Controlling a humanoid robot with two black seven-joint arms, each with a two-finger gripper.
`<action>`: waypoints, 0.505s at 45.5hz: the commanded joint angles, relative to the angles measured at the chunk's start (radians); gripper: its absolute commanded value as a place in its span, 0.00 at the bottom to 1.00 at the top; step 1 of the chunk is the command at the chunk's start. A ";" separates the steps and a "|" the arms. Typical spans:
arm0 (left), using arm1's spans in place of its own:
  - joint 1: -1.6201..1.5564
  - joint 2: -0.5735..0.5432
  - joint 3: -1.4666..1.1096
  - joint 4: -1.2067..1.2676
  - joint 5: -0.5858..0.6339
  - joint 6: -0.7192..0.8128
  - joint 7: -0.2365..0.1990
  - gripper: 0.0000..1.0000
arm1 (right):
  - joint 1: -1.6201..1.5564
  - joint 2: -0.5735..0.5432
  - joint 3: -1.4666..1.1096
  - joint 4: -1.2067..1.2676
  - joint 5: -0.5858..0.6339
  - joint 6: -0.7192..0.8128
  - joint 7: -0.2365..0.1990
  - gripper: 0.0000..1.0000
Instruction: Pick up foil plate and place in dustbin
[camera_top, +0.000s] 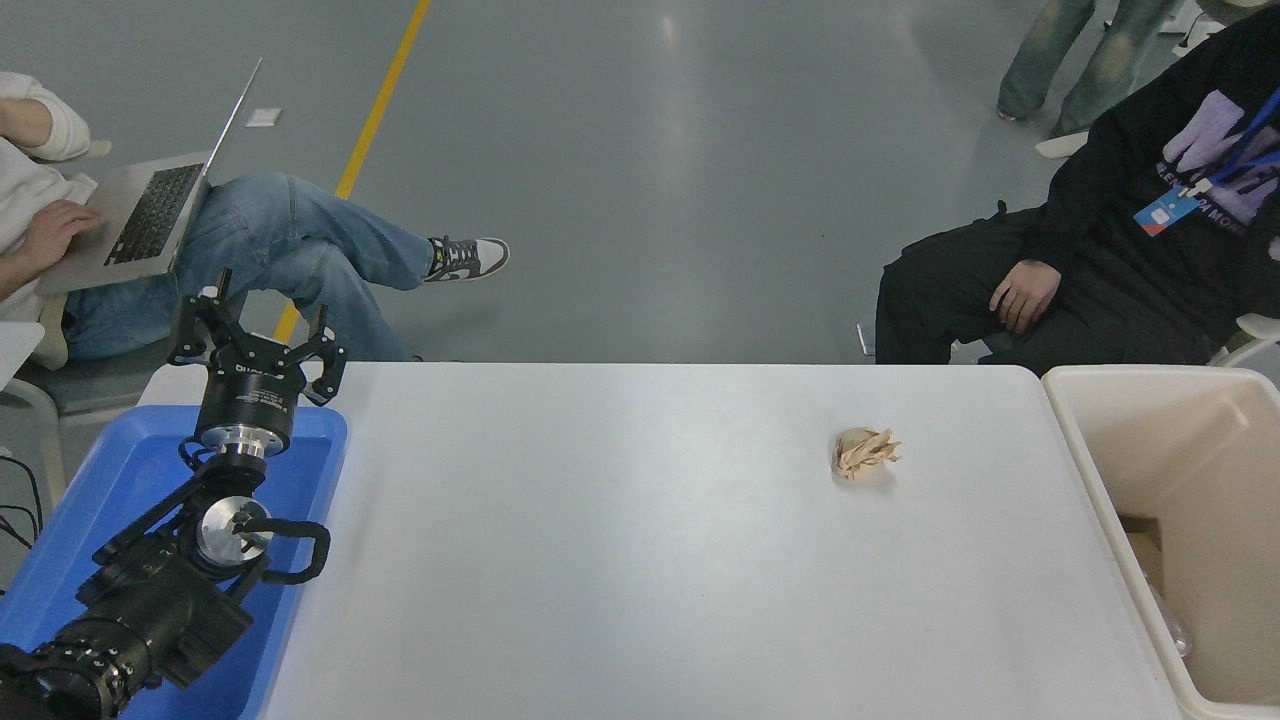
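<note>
- Left arm sits parked at lower left over the blue tray (120, 470), its left gripper (255, 335) w/ fingers spread apart, holding nothing.
- Right arm & its claw are out of the shot; whether that claw is spread or closed can't be told from here.
- Foil plate: no clear sighting on the white table (620, 560). A small shiny, pale-grey sliver (1172, 622) shows low inside the dustbin (1120, 470), against its near-left wall. Prob. a piece of the foil, but too little shows to be sure.
- Step in hand, as a judgement: drop looks done or all but done. Nothing silver hangs above the bin, nothing silver lies on the tabletop.
- Next move calls for little: right arm should come back clear of the bin rim w/o snagging it, then park. If the sliver isn't the plate, a fresh look for it is needed first.
- Orientation & long axis: can't be read. The visible bit is a thin strip running roughly along the bin wall, near to far; whether the plate lies flat, tilted or crumpled is hidden by the bin's depth & the frame edge.
- Also on the table: a tan paper wad (865, 452), right of centre, well apart from the bin, untouched & not part of this job.
- Two people sit beyond the far edge, one w/ a laptop (170, 200); neither reaches in.
</note>
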 joint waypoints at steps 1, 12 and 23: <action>0.000 0.000 0.000 0.000 0.000 0.000 0.000 0.99 | 0.350 -0.075 -0.305 0.394 0.002 0.013 0.000 1.00; 0.000 0.000 0.002 0.001 0.000 0.000 0.000 0.99 | 0.630 -0.072 -0.404 0.661 0.004 0.090 0.000 1.00; 0.000 0.000 0.002 0.001 0.000 0.000 0.000 0.99 | 0.903 0.046 -0.528 0.715 0.002 0.484 -0.005 1.00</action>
